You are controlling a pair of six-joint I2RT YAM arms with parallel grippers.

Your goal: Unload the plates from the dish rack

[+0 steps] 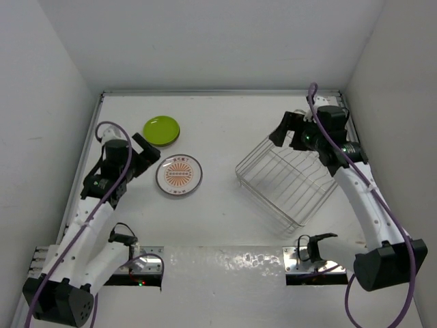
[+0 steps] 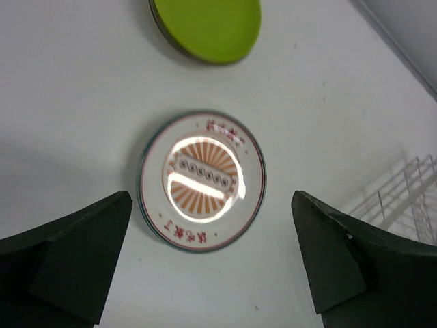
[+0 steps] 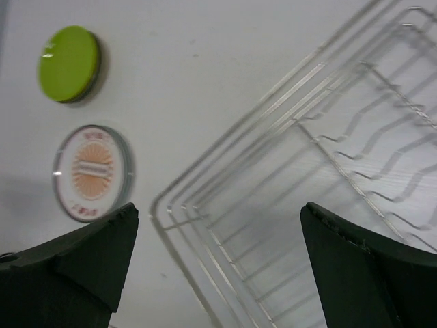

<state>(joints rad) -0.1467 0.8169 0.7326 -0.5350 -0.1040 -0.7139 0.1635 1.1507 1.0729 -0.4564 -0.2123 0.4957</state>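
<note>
1. While the left arm is held bent low on the left side of the table, the left gripper is seen spread wide and empty, poised over the white patterned plate.
2. The lime green plate is laid flat just beyond, apart from it.
3. The right arm is stretched far forward, and the right gripper is parted wide, nothing held, above the far corner of the dish rack.
4. Both plates are set well left of the rack.

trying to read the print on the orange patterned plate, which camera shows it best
Left wrist view: the patterned plate sits whole in mid-frame, large, its orange sunburst and rim lettering visible, though glare crosses the centre. Top external shows it whole but small; right wrist shows it small and blurry near the left edge.
</note>
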